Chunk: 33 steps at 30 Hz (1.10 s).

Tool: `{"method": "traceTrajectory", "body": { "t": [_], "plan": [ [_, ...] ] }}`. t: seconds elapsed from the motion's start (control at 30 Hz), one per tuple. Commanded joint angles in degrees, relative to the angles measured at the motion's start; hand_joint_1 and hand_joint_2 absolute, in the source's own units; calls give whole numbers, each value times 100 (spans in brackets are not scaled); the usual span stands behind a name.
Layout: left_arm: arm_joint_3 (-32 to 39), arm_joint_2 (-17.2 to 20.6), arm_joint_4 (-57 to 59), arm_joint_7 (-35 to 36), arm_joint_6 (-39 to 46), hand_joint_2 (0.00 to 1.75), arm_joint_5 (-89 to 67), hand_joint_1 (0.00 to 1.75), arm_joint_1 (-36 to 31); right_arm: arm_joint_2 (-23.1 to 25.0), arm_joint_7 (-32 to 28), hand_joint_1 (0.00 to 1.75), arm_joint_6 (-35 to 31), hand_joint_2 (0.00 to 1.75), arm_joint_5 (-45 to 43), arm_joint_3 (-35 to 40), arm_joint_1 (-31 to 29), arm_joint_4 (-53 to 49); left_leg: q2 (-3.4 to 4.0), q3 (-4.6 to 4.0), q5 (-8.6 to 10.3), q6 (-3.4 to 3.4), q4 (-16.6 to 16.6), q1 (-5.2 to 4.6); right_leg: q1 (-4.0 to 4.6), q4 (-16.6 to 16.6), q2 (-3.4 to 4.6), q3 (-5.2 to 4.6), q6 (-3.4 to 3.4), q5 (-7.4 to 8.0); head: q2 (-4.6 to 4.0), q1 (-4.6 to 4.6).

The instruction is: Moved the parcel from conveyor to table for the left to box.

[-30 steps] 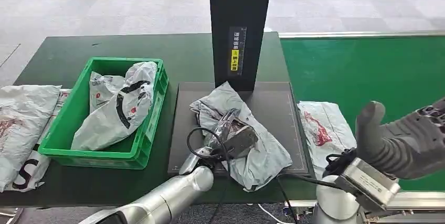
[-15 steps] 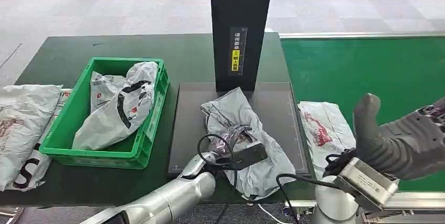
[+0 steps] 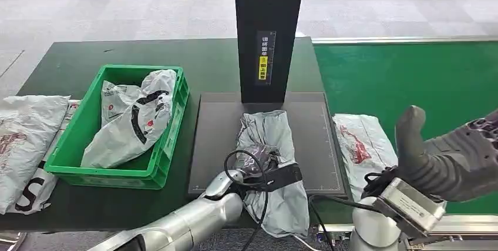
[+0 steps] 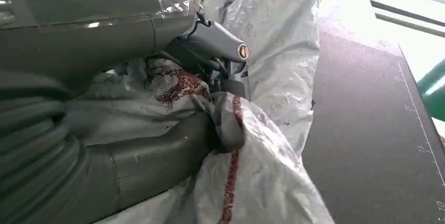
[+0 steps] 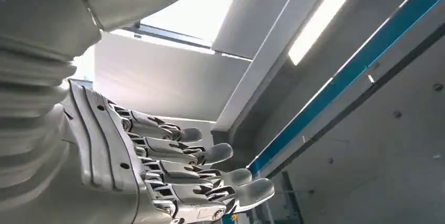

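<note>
Parcel [image 3: 272, 163] bunched in my left hand [image 3: 258, 166] feels soft, slippery; my right hand [image 3: 437, 154] hangs open beside it.

left hand [image 3: 258, 166] gripping parcel [image 3: 273, 145], swung it lengthwise, rightward

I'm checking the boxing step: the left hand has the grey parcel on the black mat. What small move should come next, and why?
Probably lift the grey parcel slightly off the black mat. The left hand already grips its bunched middle, and the green crate where it seems bound lies beside the mat, with a raised rim to get over.
</note>
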Motion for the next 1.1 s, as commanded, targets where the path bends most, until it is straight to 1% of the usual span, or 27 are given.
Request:
{"method": "traceTrajectory", "body": {
  "t": [0.03,0.1,0.2,0.3,0.33,0.37,0.4,0.43,0.47,0.5,0.53,0.6,0.63,0.7,0.8,0.83,0.87,0.9,0.97,1.0,1.03,1.1],
  "plan": [
    [-418,151,374,84,162,175,-43,175,7,258,-40,0,4,175,-54,20,427,70,11,20,1,-2,-17,2,3,-17,6,17,-5,3,0,0],
    [-418,151,374,84,162,175,-43,175,7,258,-40,0,4,175,-54,20,427,70,11,18,0,-2,-15,1,2,-14,7,14,-5,2,0,0],
    [-395,151,390,110,497,175,-101,175,-38,258,-18,0,4,175,-39,-9,426,84,12,27,3,-3,-25,6,7,-27,7,24,-7,5,0,0],
    [-320,151,443,101,907,175,-197,175,-150,258,-12,0,4,175,-40,-60,422,82,15,28,4,-3,-28,6,8,-29,8,24,-8,7,0,0],
    [-298,151,453,91,1162,175,-270,175,-190,258,-3,0,4,175,-31,-87,426,63,10,16,1,-3,-14,5,6,-16,6,13,-5,3,0,0],
    [-104,151,423,49,1434,175,-420,175,-295,258,28,0,4,175,17,-113,430,38,11,22,4,-3,-22,3,5,-22,6,17,-7,5,0,0],
    [668,151,230,98,1434,175,-1255,175,-238,258,53,0,4,175,45,-122,432,23,7,11,2,-3,-11,5,6,-12,4,7,-5,3,0,0],
    [1836,258,-475,189,1434,175,-2604,175,42,258,44,0,4,175,43,-169,441,14,7,9,3,-3,-12,4,6,-12,3,5,-7,4,0,0],
    [3046,199,-1157,52,1434,175,-3908,175,394,258,54,0,4,175,53,-213,453,-12,7,9,4,-4,-13,5,7,-14,3,4,-8,5,0,0],
    [3656,151,-1466,-235,1434,175,-4366,175,571,258,47,0,4,175,47,-234,461,-21,9,8,3,-2,-13,2,3,-12,5,1,-6,4,0,-2],
    [4512,151,-3063,-662,1434,175,-5114,175,1108,258,55,0,4,175,46,-301,464,-40,8,5,3,-2,-13,2,4,-12,1,-1,-6,3,0,0],
    [4512,151,-3063,-662,1434,175,-5114,175,1108,258,55,0,4,175,46,-301,464,-40,-3,-2,0,1,-7,1,3,-11,-11,-1,-3,-3,0,0],
    [4512,151,-3063,-662,1434,175,-5114,175,1108,258,55,0,4,175,46,-301,464,-40,3,-4,-2,1,-4,-2,-1,-6,-2,-6,-1,-2,0,4],
    [4512,151,-3063,-662,1434,175,-5114,175,1108,258,55,0,4,175,46,-301,464,-40,41,6,-11,-1,-7,-3,-2,-6,36,-10,-4,-1,0,0],
    [4512,151,-3063,-662,1434,175,-5114,175,1108,258,55,0,4,175,46,-301,464,-40,60,31,-12,-7,-26,-2,0,-19,54,4,-10,5,0,-2],
    [4837,151,-3783,-967,1434,175,-5304,175,1487,258,91,0,4,175,58,-337,450,-57,50,18,-16,-8,-16,1,2,-12,45,-5,-9,4,0,-2],
    [4937,151,-5210,-1111,1434,175,-5408,175,1799,258,79,0,4,175,44,-368,434,-43,42,22,-13,-8,-22,1,3,-19,36,2,-10,4,0,-4],
    [4962,151,-5727,-1155,1434,175,-5442,175,1950,258,20,0,4,175,-13,-419,421,-17,46,11,-17,-6,-12,0,3,-11,41,-11,-7,0,0,-2],
    [5011,151,-6332,-1215,1434,175,-5491,175,2126,258,-58,0,4,175,-86,-504,401,15,48,-6,-16,-2,-3,-1,2,-1,39,-23,-5,-1,0,-2],
    [5046,151,-6647,-1249,1434,175,-5509,175,2213,258,-72,0,4,175,-101,-531,388,10,58,10,-23,-3,-8,3,6,-9,48,-11,-7,-4,0,-2],
    [5067,151,-6813,-1256,1434,175,-5523,175,2265,258,-73,0,4,175,-104,-537,380,1,56,3,-19,-3,-8,2,4,-5,49,-20,-5,-2,0,0],
    [5176,151,-7243,-1260,1434,175,-5545,175,2346,258,-5,0,4,175,-44,-520,364,-25,64,28,-21,-5,-25,5,7,-21,54,3,-9,-2,0,-2]
  ]
}}
